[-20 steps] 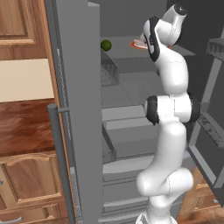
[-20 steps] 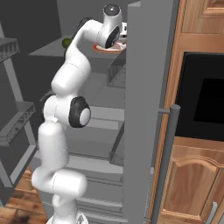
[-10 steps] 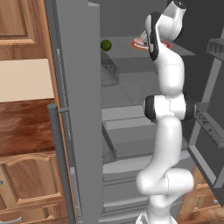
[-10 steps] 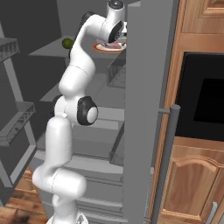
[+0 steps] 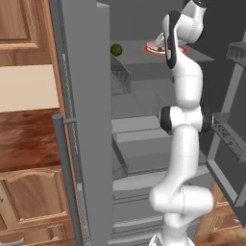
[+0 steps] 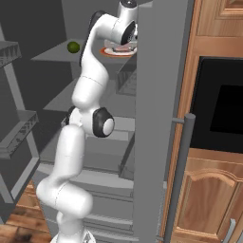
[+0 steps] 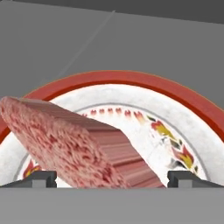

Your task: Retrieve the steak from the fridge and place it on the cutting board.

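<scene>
Steak [image 7: 74, 148] on the plate [image 7: 183, 118] in the fridge [image 5: 86, 120] now sits between the gripper [image 7: 111, 178] fingers, spread wide apart after moving closer, ready to pinch.

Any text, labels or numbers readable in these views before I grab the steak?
None. The plate under the steak bears only painted flame-like ornaments, no letters. The fridge door and shelves show no label, brand or number.
</scene>
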{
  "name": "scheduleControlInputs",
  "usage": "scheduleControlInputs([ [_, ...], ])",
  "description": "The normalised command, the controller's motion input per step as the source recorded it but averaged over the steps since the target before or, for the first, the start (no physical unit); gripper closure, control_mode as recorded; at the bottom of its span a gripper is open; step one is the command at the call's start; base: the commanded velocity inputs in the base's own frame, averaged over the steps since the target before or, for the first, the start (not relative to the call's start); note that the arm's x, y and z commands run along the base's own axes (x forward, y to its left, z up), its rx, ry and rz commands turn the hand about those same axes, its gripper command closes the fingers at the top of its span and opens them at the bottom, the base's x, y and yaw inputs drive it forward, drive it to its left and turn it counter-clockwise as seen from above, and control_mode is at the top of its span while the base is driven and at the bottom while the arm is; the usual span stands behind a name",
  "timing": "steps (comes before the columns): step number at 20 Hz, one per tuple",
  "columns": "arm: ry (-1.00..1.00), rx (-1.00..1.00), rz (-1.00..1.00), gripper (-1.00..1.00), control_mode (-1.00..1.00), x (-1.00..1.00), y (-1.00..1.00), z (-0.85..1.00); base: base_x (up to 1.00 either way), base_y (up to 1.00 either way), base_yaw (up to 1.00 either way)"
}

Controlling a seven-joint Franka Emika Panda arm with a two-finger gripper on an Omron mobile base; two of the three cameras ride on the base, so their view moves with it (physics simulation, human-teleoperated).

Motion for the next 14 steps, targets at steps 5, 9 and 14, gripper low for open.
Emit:
scheduleControlInputs([
  [5,0.05,0.00,0.08,-1.00,-1.00,0.00,0.00,-0.26,0.00,0.00,0.00],
  [9,0.02,0.00,0.07,-1.00,-1.00,0.00,0.05,-0.16,0.00,0.00,0.00],
  [14,0.00,0.00,0.04,-1.00,-1.00,0.10,0.02,-0.02,0.00,0.00,0.00],
])
